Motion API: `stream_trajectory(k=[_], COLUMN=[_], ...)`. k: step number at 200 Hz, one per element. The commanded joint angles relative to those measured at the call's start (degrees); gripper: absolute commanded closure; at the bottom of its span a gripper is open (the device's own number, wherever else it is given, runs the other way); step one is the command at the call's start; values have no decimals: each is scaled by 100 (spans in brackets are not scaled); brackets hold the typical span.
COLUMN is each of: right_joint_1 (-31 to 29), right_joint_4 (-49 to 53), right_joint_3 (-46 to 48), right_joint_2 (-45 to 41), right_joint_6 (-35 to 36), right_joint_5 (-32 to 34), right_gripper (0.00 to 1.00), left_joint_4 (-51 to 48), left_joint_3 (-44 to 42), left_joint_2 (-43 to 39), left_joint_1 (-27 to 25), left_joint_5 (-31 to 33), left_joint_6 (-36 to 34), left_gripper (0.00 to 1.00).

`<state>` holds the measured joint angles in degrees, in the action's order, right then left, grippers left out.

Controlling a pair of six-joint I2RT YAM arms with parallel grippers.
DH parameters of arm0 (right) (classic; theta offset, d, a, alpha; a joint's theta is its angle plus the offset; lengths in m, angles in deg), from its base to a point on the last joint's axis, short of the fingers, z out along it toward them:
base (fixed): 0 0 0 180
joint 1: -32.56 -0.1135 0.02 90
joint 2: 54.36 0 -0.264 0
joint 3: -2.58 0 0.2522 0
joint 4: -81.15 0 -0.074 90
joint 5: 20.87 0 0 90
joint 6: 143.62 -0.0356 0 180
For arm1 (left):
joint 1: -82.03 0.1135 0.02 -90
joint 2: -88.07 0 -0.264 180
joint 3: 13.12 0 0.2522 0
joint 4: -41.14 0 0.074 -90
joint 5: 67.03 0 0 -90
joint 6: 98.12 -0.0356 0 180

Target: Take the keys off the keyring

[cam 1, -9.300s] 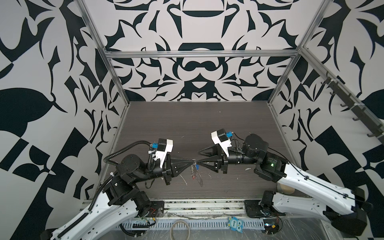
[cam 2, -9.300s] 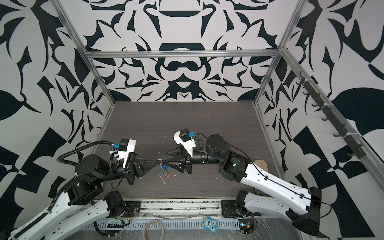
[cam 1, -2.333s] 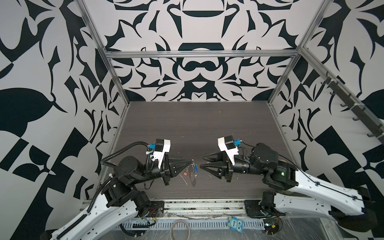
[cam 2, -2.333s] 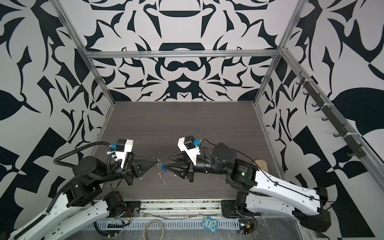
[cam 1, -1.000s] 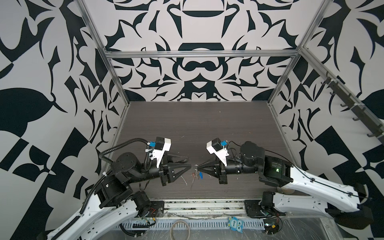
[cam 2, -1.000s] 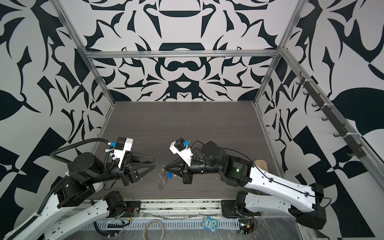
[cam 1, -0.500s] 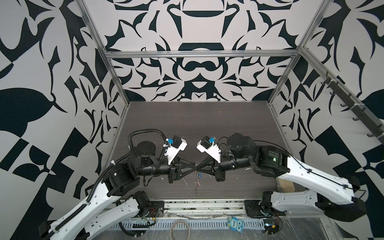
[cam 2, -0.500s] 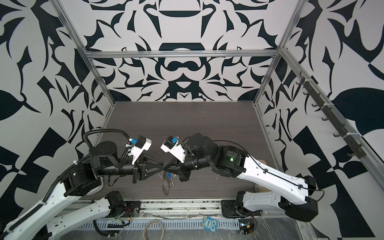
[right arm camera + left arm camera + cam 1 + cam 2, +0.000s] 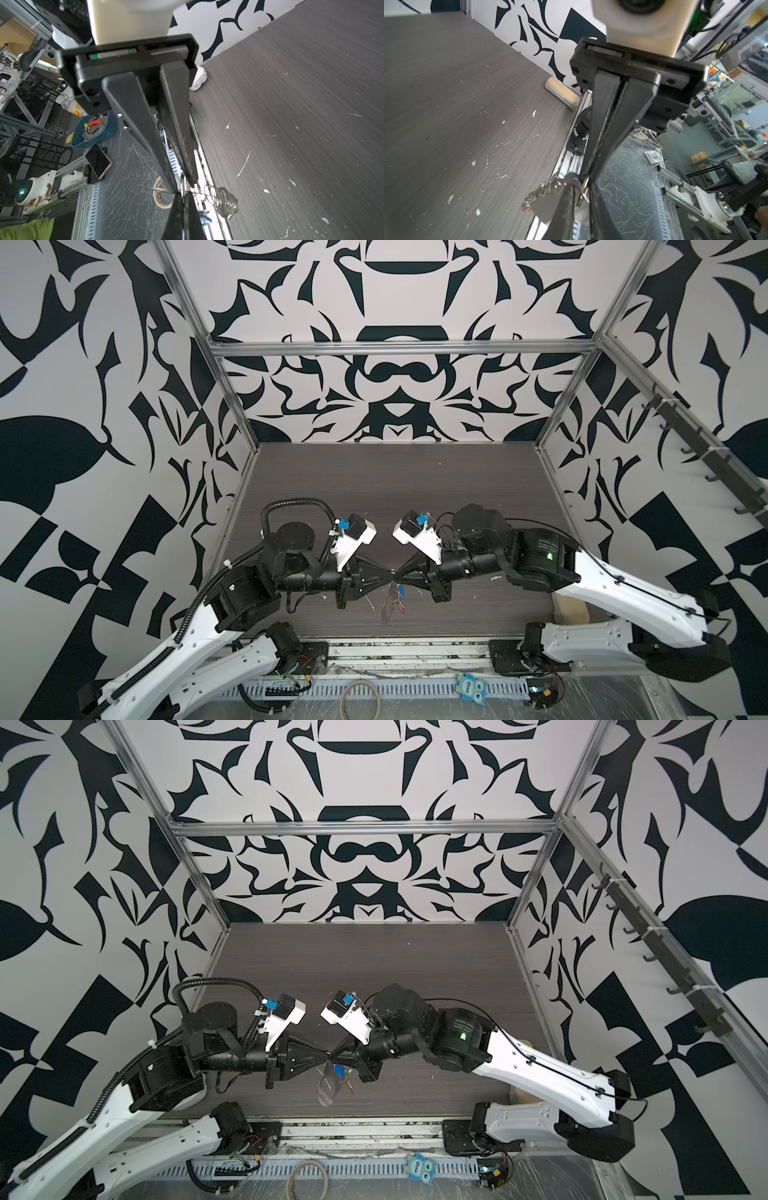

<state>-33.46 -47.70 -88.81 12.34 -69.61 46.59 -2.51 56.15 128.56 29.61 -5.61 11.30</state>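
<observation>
Keyring point(image 9: 388, 608) dangles above the table point(image 9: 374, 489) where my pincers meet tip to tip, right pincer point(image 9: 182, 186) clamped on it, left pincer point(image 9: 581, 188) nearly closed, grip I can't tell.

Robotics lab: aluminium-framed patterned enclosure point(image 9: 399, 349)

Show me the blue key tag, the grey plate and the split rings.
blue key tag point(image 9: 339, 1071), a top view, middle of the tag
grey plate point(image 9: 546, 207), left wrist view, its flat face
split rings point(image 9: 225, 199), right wrist view, middle of the bunch
</observation>
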Motion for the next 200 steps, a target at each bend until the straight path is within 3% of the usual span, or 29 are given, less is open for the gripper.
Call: stream_trajectory(k=[1,20,49,75,94,146,200], right_joint_1=[-7,-7,-8,-9,-8,-8,-9], right_joint_4=[-216,-214,-431,-1062,-1849,-3983,-4969], right_joint_3=[-253,-279,-173,292,933,2466,2876], right_joint_2=[-17,18,11,-440,-931,-1612,-1612], right_joint_6=[46,34,-5,35,20,-86,-177], right_joint_5=[-62,-73,-135,141,420,537,420], right_gripper=[100,100,100,71,61,57,52], left_joint_4=[-96,-7,449,865,1156,2110,2266], left_joint_3=[199,175,-49,-260,-396,-860,-937], left_joint_2=[6,-9,-199,-475,-638,-1078,-1033], left_joint_1=[0,4,4,4,4,4,4], left_joint_5=[-2,65,259,332,333,397,263], left_joint_6=[-68,-70,0,9,49,285,464], left_gripper=[88,100,100,100,100,100,100])
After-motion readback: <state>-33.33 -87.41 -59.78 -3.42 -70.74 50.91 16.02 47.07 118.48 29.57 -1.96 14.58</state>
